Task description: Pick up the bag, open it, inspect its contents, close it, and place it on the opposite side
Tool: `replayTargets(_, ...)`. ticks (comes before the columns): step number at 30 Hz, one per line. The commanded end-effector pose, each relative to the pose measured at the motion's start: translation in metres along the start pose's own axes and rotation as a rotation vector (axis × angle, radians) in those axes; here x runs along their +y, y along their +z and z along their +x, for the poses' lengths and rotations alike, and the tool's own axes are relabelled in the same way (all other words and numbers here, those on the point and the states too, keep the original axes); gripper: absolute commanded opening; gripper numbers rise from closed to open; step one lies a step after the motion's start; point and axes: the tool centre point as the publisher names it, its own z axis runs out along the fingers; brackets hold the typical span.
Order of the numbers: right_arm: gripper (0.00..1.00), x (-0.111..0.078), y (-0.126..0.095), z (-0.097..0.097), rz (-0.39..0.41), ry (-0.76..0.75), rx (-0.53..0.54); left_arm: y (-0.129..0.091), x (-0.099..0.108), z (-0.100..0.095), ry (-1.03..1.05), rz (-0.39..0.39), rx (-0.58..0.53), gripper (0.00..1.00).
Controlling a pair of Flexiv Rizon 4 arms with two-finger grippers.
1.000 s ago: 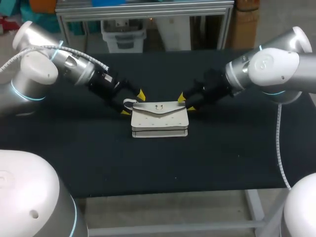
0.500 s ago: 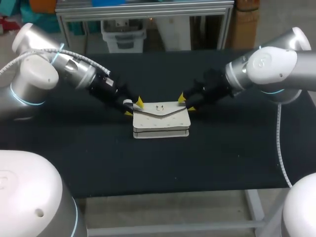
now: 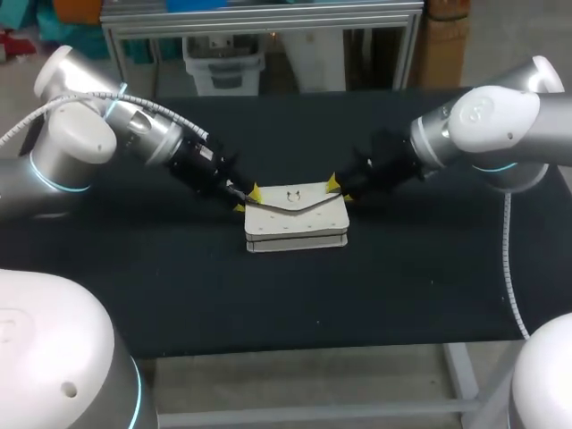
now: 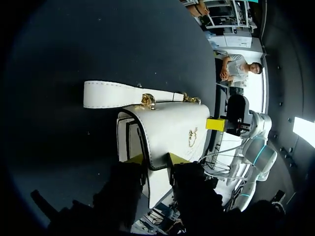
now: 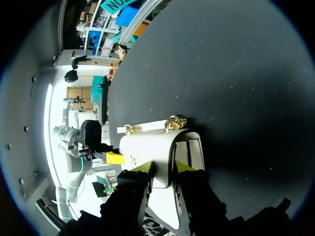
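A white flap bag (image 3: 295, 219) with a small gold clasp lies flat in the middle of the black table. My left gripper (image 3: 248, 198) is at its left end, shut on the bag's edge (image 4: 167, 128), with yellow tips on either side (image 4: 155, 160). My right gripper (image 3: 338, 189) is shut on the bag's right end (image 5: 147, 145) in the same way (image 5: 163, 167). The white strap (image 4: 113, 94) with gold links lies on the table behind the bag, ahead of both grippers. Each wrist view shows the other arm's yellow tip at the bag's far end.
The black table (image 3: 179, 286) spreads wide on all sides of the bag, with open room toward the front edge and to both sides. Both arms come in low from the back corners.
My left gripper has moved in to the bag's left end and closed down from wide open. The right gripper has narrowed on the right end. The bag has shifted slightly to the right.
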Motion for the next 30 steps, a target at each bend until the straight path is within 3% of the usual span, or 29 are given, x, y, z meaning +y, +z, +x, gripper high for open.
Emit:
replayTargets(1,0.0,-0.001,0.004,-0.002,0.002,0.001,0.005,0.007,-0.011,-0.002,-0.002,-0.021,0.008,0.0)
replayTargets(9,0.0,0.0,0.005,-0.005,0.011,0.0,0.012,0.003,-0.012,-0.005,-0.008,-0.02,0.015,0.03)
replayTargets(10,0.1,0.0,0.005,-0.006,0.015,0.001,0.012,0.002,-0.011,-0.006,-0.006,-0.017,0.012,0.4)
replayTargets(11,0.37,0.0,0.004,-0.007,0.009,0.002,0.012,0.001,-0.01,-0.006,-0.006,-0.015,0.01,0.64)
replayTargets(12,0.49,0.0,0.003,-0.007,0.007,0.003,0.012,-0.001,-0.008,-0.007,-0.006,-0.013,0.011,0.74)
replayTargets(14,0.6,0.0,0.0,-0.008,-0.003,0.004,0.014,-0.004,-0.006,-0.007,-0.004,0.0,0.013,0.82)
replayTargets(19,0.67,0.0,-0.004,-0.008,-0.024,0.003,0.018,-0.006,-0.003,-0.006,0.002,0.006,0.015,0.81)
replayTargets(21,0.62,0.0,-0.004,-0.007,-0.026,0.002,0.021,-0.005,-0.003,-0.005,0.01,0.0,0.016,0.75)
replayTargets(24,0.53,-0.001,-0.003,-0.005,-0.026,0.0,0.024,-0.004,-0.002,-0.003,0.014,-0.007,0.015,0.53)
replayTargets(30,0.46,-0.002,0.001,-0.003,-0.021,-0.003,0.029,-0.002,0.0,-0.001,0.022,-0.017,0.014,0.48)
